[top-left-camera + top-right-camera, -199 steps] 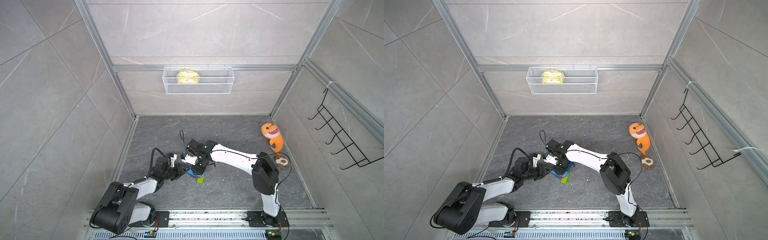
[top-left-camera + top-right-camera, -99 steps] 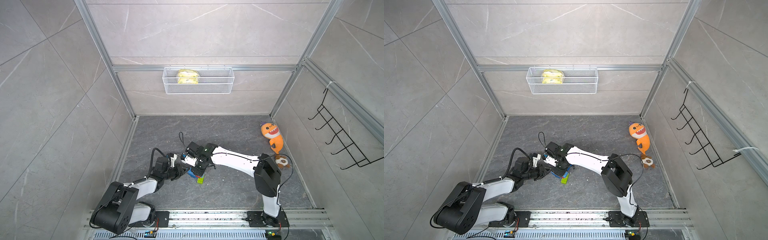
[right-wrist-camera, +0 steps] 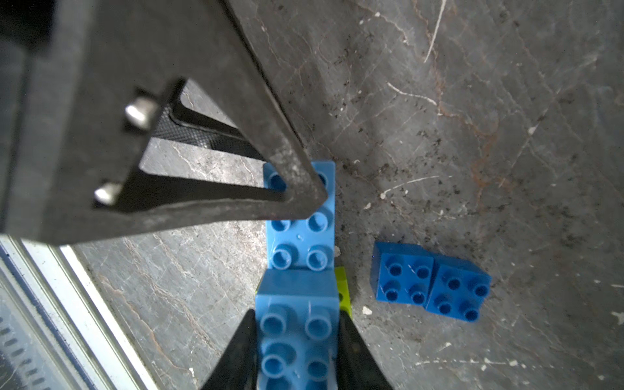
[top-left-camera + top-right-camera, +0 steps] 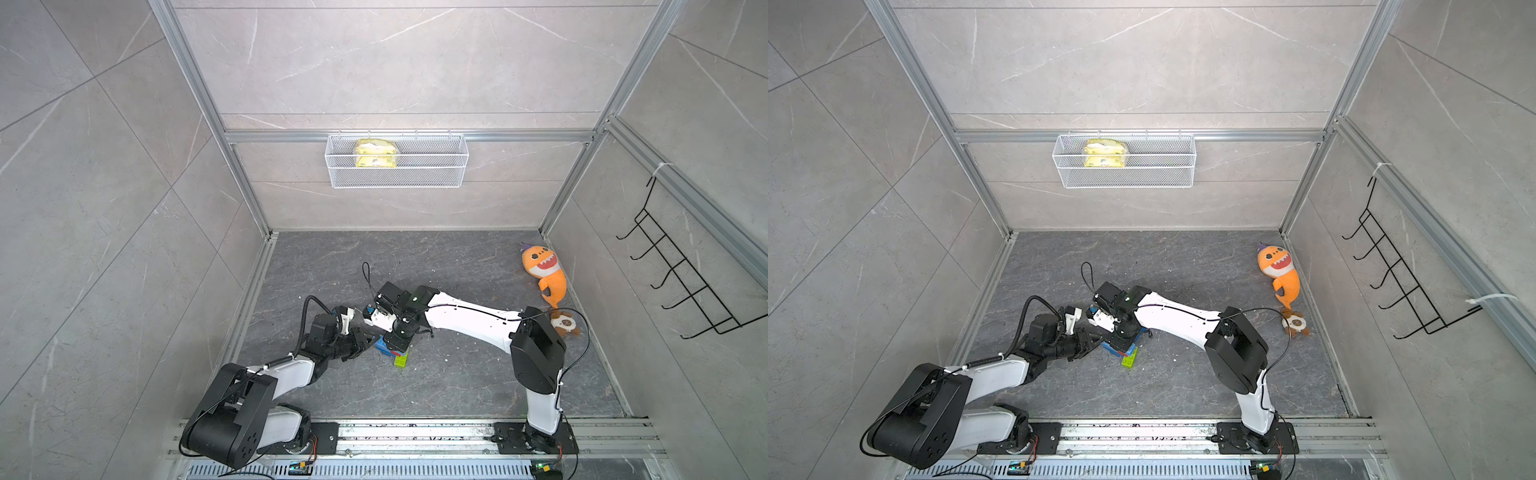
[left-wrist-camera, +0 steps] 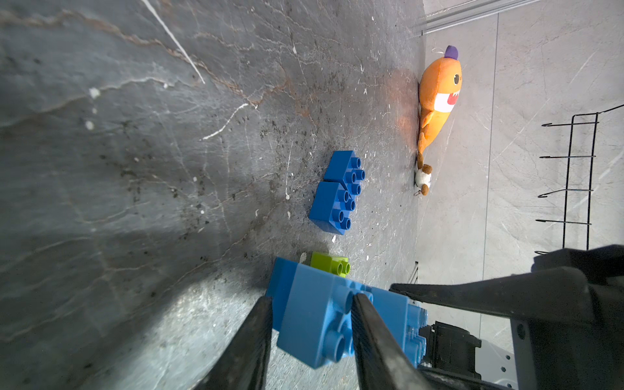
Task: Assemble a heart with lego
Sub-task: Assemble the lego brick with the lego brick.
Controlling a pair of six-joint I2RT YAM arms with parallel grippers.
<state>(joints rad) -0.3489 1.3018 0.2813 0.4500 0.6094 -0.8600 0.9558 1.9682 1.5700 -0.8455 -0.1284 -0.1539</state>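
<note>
Left claw (image 5: pixel 312 300) and right claw (image 3: pixel 296 314) stay clamped on the heart (image 3: pixel 300 236), lower centre; barely any shift, so joining seems unfinished.

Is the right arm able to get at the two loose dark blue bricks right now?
Probably not yet: the right hand is shut on the heart. The dark blue bricks lie uncovered on the floor beside it, so the way looks free once it lets go.
</note>
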